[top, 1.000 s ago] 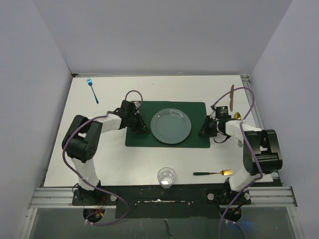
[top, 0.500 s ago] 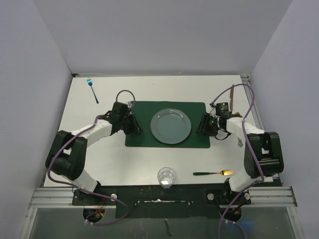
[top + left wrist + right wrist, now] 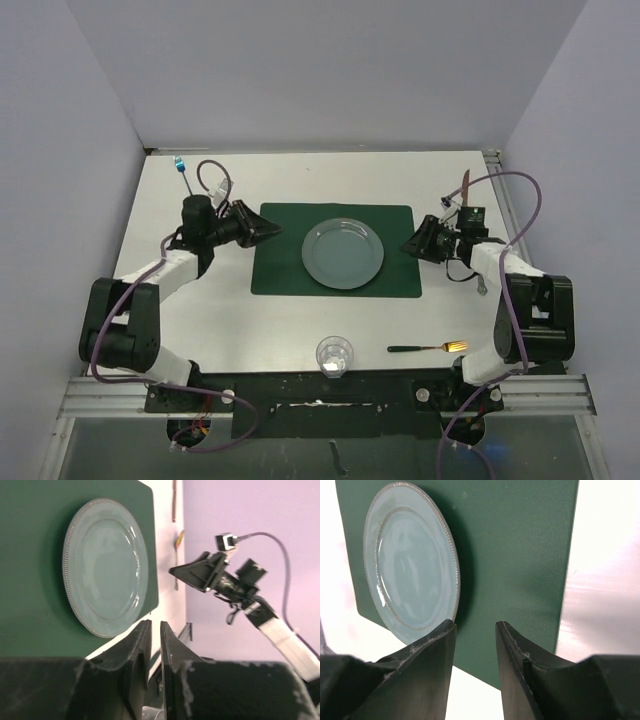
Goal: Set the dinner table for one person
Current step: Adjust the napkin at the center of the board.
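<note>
Risk: left gripper [image 3: 271, 229] barely parted, right gripper [image 3: 409, 245] part open, both empty at either end of the mat [image 3: 392, 226], which lies in the middle of the table [image 3: 250, 320] with the plate [image 3: 343, 252] on it; a low reach for the fork [image 3: 428, 348] near the front edge could drag mat and plate askew.

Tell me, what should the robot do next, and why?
Probably turn the left tool toward the blue utensil lying just behind it. The plate already sits on the green placemat, the tool's jaws are slightly apart and empty, and that utensil is far from the plate.
</note>
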You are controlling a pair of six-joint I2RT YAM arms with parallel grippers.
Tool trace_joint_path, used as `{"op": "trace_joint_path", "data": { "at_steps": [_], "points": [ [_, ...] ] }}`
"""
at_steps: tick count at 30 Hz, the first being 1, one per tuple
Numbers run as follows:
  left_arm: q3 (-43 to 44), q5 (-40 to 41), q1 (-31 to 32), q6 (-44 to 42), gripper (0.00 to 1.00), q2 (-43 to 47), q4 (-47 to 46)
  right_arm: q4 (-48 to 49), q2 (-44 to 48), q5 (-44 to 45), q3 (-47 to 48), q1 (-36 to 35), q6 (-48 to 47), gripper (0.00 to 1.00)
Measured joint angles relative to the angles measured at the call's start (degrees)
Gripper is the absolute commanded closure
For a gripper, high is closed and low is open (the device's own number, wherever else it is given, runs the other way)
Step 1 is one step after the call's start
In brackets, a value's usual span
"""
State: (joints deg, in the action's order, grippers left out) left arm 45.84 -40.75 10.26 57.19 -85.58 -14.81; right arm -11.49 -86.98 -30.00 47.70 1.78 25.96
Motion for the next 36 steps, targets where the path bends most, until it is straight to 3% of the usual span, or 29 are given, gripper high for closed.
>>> {"op": "trace_joint_path", "data": {
  "at_steps": [6, 10, 13, 17, 22, 24, 25, 27, 36],
  "points": [
    [-9.01, -9.2, -2.99, 18.75, 0.89, -10.34, -30.12, 9.49, -4.7, -7.48, -3.93, 1.92, 2.14, 0.7],
    [-9.84, -12.61, -3.5, 33.42, 0.95, -23.89, -54.82, 14.97, -9.14, -10.75, -4.0, 1.84, 3.3, 0.72],
    [-9.49, -13.75, -3.5, 41.66, 0.95, -32.96, -64.43, 17.73, -12.55, -12.26, -3.93, 1.84, 4.09, 0.73],
    [-8.66, -15.15, -3.56, 45.97, 0.94, -38.42, -69.18, 18.84, -16.44, -13.9, -2.6, 1.84, 4.79, 0.77],
    [-4.13, -16.72, -4.0, 47.65, 0.79, -40.63, -72.81, 21.77, -19.52, -14.93, -0.66, 1.84, 5.86, 0.83],
    [-2.89, -17.03, -4.22, 47.69, 0.71, -41.42, -72.96, 22.82, -20.44, -15.82, -0.39, 1.84, 6.54, 0.78],
    [-2.36, -17.25, -4.33, 47.63, 0.6, -41.86, -72.98, 23.21, -20.76, -16.22, -0.22, 1.84, 6.86, 0.73],
    [-1.75, -17.7, -4.44, 47.17, 0.53, -42.56, -73.07, 24.06, -21.51, -17.33, 0.2, 1.84, 7.8, 0.68],
    [-1.42, -18.49, -4.48, 42.34, 0.52, -43.74, -73.11, 24.94, -21.68, -18.45, 1.55, 1.84, 8.28, 0.68]
  ]
}}
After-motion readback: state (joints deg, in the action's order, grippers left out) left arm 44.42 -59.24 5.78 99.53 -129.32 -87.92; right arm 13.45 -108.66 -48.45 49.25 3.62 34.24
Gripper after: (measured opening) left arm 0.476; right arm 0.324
